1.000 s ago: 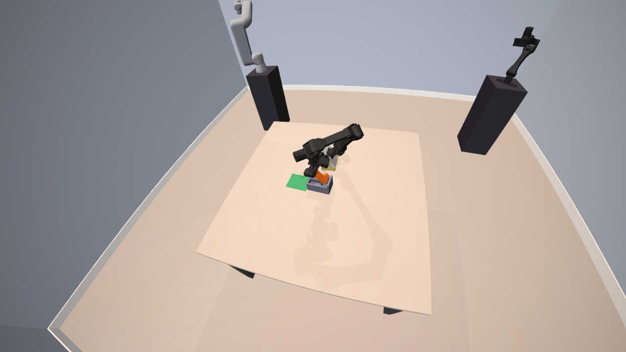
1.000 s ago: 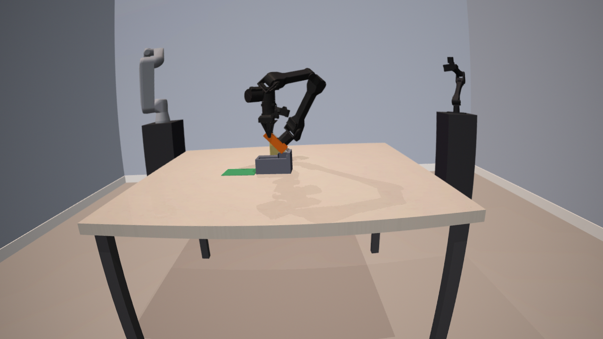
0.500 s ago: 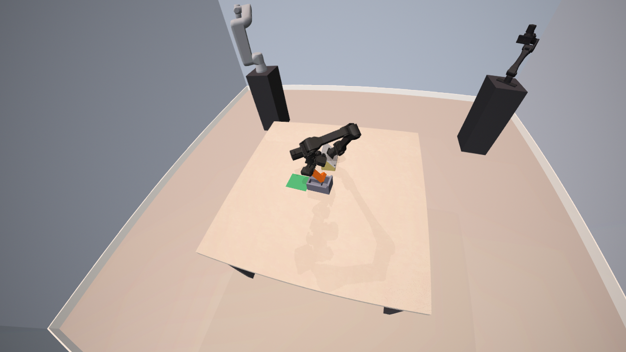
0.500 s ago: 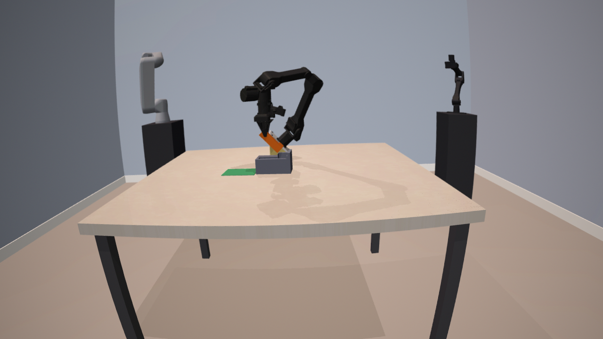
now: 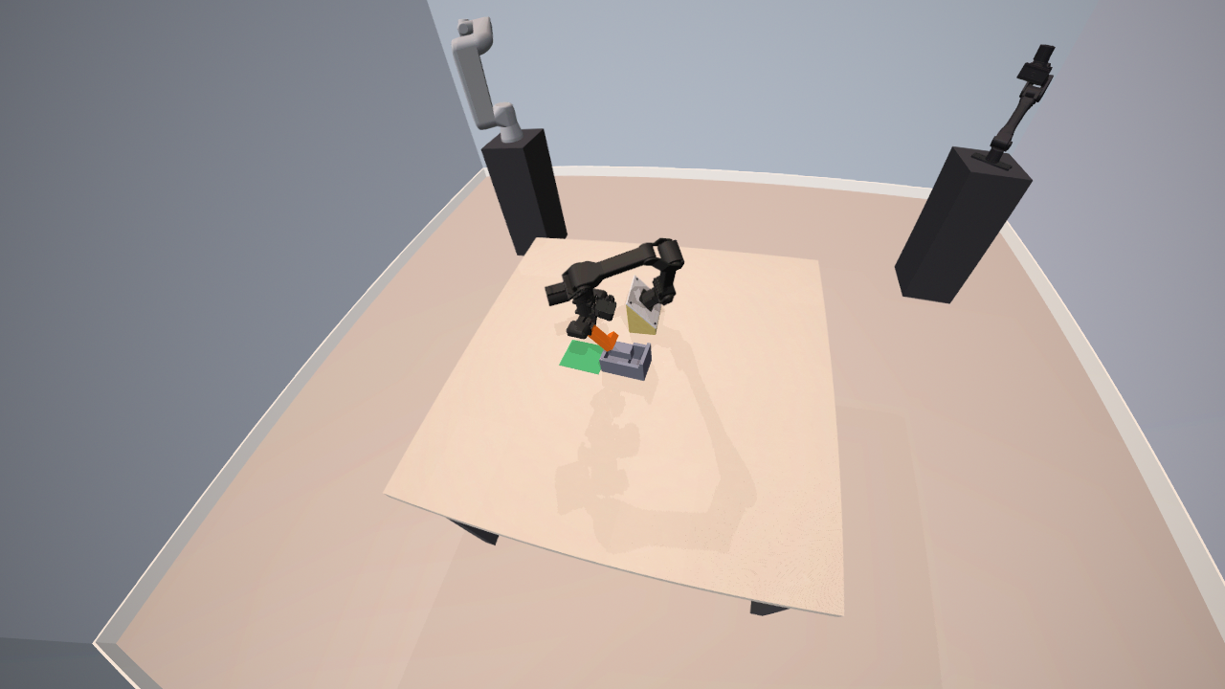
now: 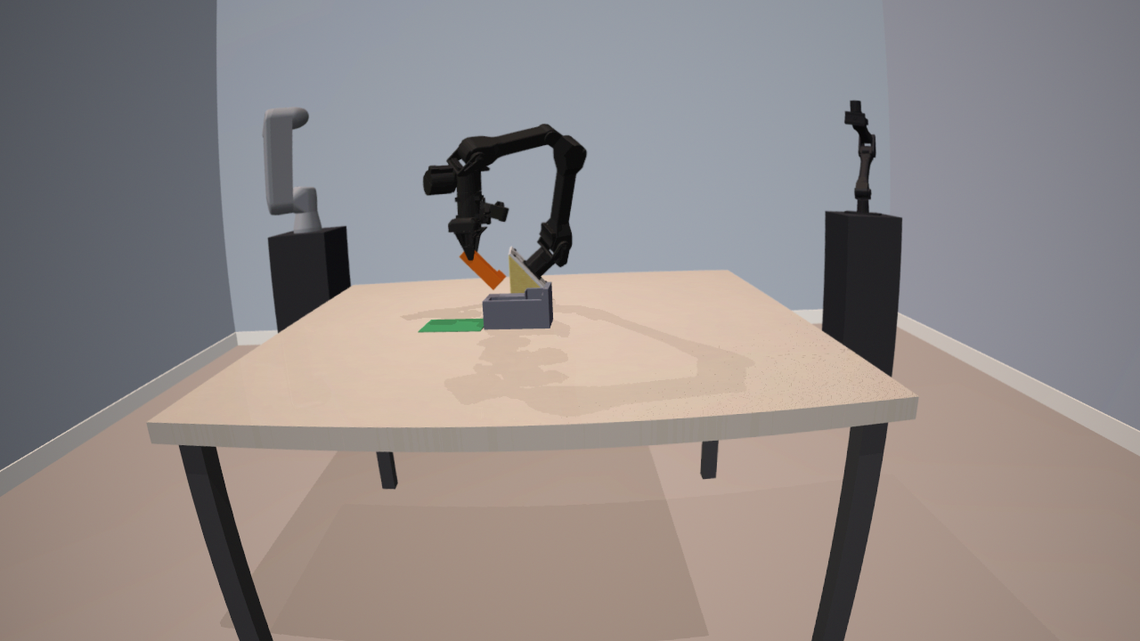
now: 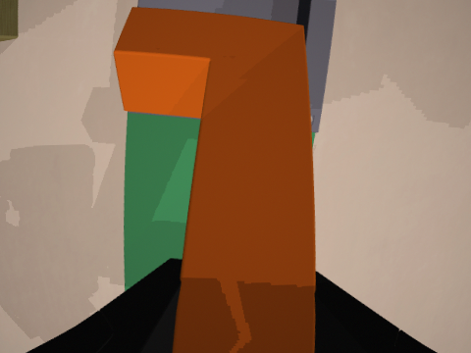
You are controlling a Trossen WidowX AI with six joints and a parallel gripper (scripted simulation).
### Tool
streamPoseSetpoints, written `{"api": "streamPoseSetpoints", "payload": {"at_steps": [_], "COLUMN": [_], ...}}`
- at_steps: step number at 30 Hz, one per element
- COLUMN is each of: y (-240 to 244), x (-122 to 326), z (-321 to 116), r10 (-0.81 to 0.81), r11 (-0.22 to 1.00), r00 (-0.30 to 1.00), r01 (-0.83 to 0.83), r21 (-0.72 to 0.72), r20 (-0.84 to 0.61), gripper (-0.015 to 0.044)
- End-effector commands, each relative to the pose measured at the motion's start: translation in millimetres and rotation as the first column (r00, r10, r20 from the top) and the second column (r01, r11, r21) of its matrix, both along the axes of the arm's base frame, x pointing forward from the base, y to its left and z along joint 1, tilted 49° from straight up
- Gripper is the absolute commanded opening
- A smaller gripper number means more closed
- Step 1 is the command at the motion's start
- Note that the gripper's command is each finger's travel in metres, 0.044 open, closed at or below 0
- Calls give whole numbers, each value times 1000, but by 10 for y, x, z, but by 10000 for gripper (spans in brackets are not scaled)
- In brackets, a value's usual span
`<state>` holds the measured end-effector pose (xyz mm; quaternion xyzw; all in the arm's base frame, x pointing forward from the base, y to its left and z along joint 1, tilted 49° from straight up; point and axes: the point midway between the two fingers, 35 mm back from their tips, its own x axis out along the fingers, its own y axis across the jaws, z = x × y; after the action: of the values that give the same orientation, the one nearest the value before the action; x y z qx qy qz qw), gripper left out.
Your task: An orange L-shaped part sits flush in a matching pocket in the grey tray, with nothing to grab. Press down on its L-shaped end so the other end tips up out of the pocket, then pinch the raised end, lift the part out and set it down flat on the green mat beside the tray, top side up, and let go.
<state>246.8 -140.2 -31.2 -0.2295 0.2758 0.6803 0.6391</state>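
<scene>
My gripper is shut on the straight end of the orange L-shaped part. The part hangs in the air, tilted, with its L-shaped end lower and to the right in the exterior view. That end is above the left part of the grey tray and does not touch it in the exterior view. The green mat lies flat against the tray's left side, partly hidden behind the part in the wrist view.
A wedge-shaped mount with yellowish sides stands at the arm's base, behind the tray. The wooden table carries everything. A grey arm and another black arm stand on dark pedestals beyond the table.
</scene>
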Motion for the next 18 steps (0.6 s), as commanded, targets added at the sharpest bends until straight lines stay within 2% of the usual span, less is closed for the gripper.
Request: {"api": "streamPoseSetpoints", "payload": {"at_steps": [1, 12, 18], "y": [-122, -479, -513], "x": [-23, -91, -102], "z": [-134, -510, -559], "r10": [7, 7, 7], "r11": [1000, 1000, 1000], "r00": [1000, 1000, 1000], "r01": [-7, -7, -7], "r21": [-5, -8, -8], "r20": [4, 5, 5], "gripper": [0, 0, 0]}}
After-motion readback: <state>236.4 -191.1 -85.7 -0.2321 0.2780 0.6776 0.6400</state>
